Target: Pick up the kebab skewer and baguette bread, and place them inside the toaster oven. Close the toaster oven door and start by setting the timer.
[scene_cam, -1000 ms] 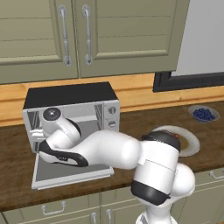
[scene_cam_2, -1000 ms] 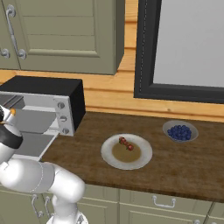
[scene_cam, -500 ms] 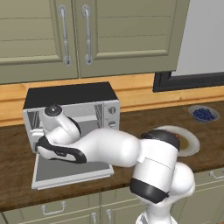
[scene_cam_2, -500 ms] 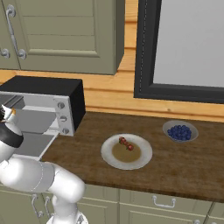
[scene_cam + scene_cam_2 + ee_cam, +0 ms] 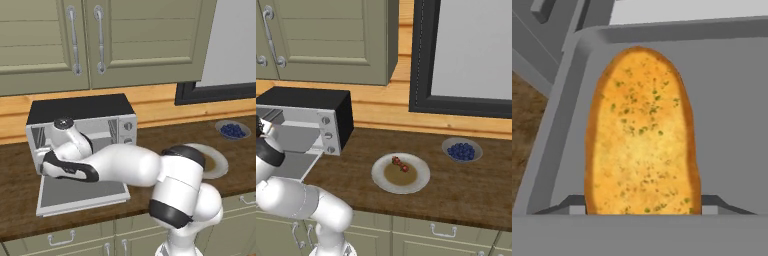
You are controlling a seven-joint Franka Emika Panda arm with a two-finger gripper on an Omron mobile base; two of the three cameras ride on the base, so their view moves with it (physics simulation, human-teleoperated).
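The baguette bread [image 5: 642, 135], golden with green flecks, stands between the fingertips of my gripper [image 5: 643, 206], which is shut on it, just above a grey tray [image 5: 727, 110]. My hand [image 5: 52, 164] reaches into the left of the toaster oven [image 5: 80, 107], a silver box with a black top. The toaster oven door [image 5: 80, 194] lies folded down flat on the counter. The kebab skewer [image 5: 399, 164], a short stick of dark red chunks, rests on a round cream plate [image 5: 418, 182] to the right of the toaster oven [image 5: 306, 102].
A small bowl of dark blue berries [image 5: 462, 150] sits at the counter's back right, also as the berry bowl [image 5: 234, 130]. Olive wall cabinets hang above the oven. A dark-framed window stands behind the plate. My arm crosses over the open door.
The hand with the bread has edged a little farther toward the oven's inside. The skewer, plate and bowl have not moved.
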